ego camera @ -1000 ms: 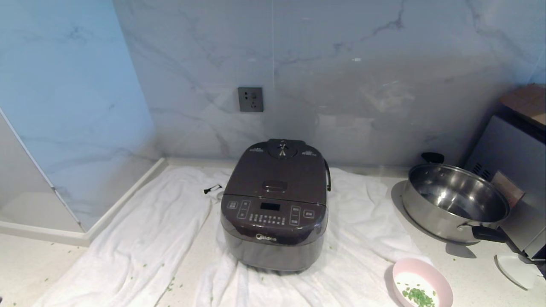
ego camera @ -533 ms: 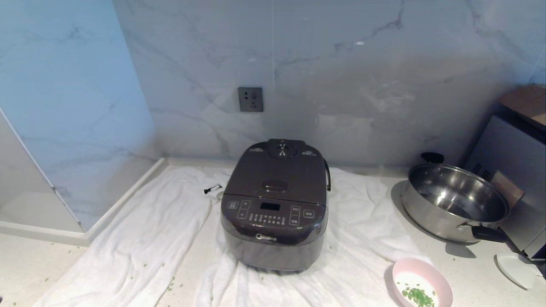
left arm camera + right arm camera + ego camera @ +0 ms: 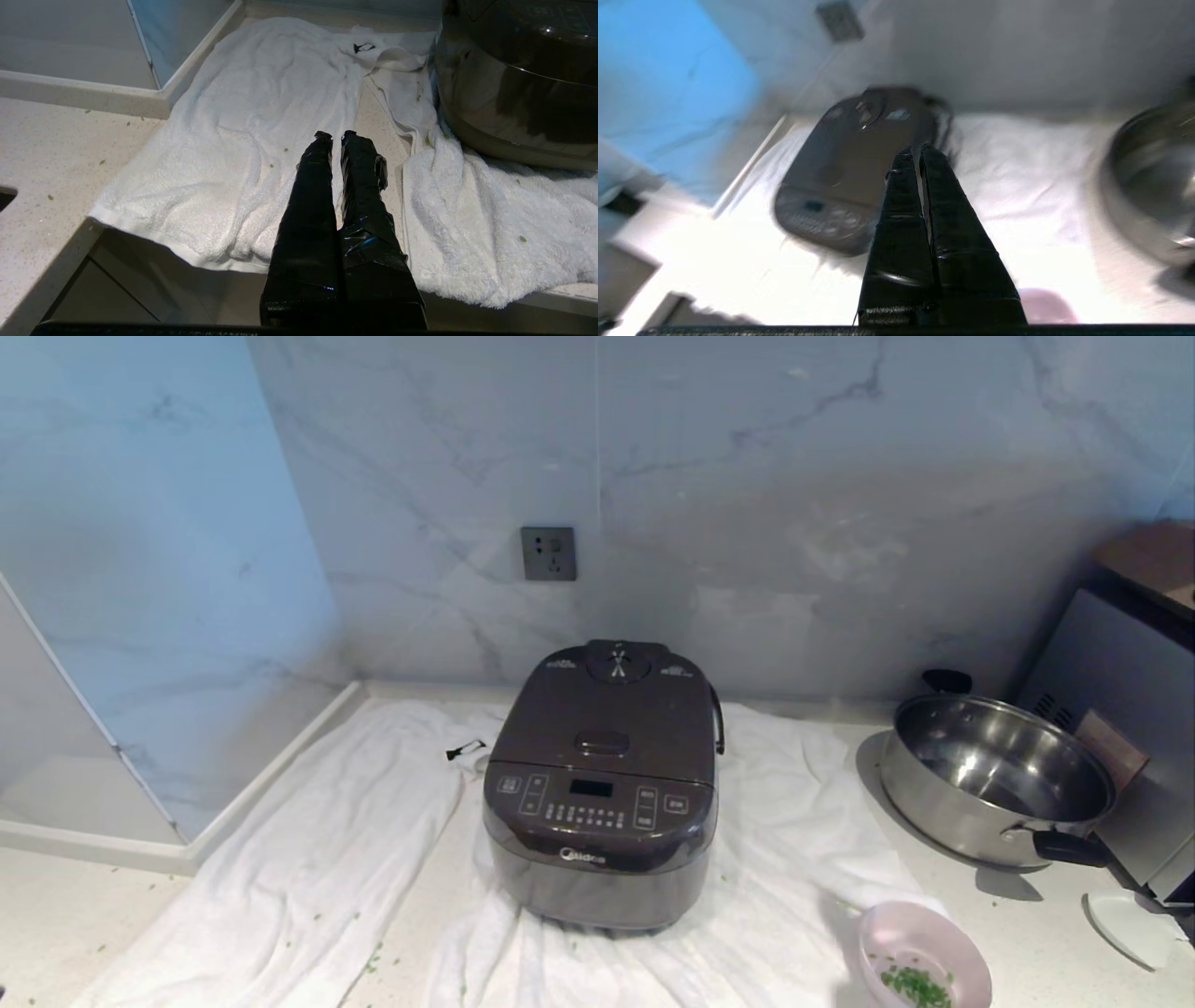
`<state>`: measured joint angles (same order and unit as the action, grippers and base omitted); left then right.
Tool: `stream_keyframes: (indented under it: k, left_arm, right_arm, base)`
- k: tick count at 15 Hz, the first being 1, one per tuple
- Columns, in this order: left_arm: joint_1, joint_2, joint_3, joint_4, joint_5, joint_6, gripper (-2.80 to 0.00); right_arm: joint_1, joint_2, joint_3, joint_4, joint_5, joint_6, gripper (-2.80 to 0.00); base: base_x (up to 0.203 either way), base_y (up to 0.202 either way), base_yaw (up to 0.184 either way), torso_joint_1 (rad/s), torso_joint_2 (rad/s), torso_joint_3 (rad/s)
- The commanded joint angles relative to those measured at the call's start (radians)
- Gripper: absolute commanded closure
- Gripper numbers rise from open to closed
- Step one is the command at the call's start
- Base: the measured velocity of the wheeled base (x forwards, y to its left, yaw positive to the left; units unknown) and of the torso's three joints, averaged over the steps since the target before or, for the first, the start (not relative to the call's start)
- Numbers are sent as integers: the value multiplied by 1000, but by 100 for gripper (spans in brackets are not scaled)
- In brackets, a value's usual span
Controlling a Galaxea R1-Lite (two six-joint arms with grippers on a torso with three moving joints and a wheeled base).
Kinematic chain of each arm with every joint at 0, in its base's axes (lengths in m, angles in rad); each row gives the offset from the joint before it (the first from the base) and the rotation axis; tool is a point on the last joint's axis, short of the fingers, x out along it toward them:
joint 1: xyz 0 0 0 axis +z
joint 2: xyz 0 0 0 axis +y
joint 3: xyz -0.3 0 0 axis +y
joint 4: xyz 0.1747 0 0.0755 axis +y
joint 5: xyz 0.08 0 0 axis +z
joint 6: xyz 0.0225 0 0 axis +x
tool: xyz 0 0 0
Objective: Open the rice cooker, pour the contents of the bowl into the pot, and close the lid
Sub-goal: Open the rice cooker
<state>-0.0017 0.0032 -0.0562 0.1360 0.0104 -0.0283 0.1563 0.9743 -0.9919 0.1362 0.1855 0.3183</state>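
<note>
Closed lid (image 3: 611, 714) hides the pot; bowl (image 3: 924, 963) cropped.

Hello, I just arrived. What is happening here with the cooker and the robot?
Nothing is being handled yet. The rice cooker sits on a white towel with its lid closed. A pink bowl with chopped greens waits near the counter's front right. The right gripper, shut and empty, is above the counter facing the cooker. The left gripper, also shut, hangs low by the counter's edge.
</note>
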Motion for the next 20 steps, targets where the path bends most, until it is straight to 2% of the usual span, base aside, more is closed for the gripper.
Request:
stream_keyframes:
  k: [1,4,8,11,13,15,18,20]
  left_arm:
    - [0,1,0,1,0,-1,0]
    - [0,0,1,1,0,-1,0]
    - [0,1,-1,1,0,-1,0]
    - [0,1,1,1,0,-1,0]
    - [0,1,1,1,0,-1,0]
    - [0,0,-1,1,0,-1,0]
    - [0,1,-1,1,0,-1,0]
    - [0,1,0,1,0,-1,0]
  right_arm:
    - [63,221,-132,69,3,50,0]
    - [130,404,-282,161,23,131,0]
    - [200,634,-556,296,118,182,0]
    - [220,806,-778,422,291,207,0]
    - [230,936,-935,531,355,213,0]
    - [247,1020,-978,562,396,213,0]
    - [289,1082,-985,564,406,204,0]
    - [322,1097,-985,559,406,165,0]
  base:
    - [0,0,0,0,0,0]
    - [0,0,0,0,0,0]
    - [0,0,0,0,0,0]
    - [0,0,0,0,0,0]
    - [0,0,0,0,0,0]
    - [0,0,0,0,0,0]
    - [0,0,0,0,0,0]
    - [0,0,0,0,0,0]
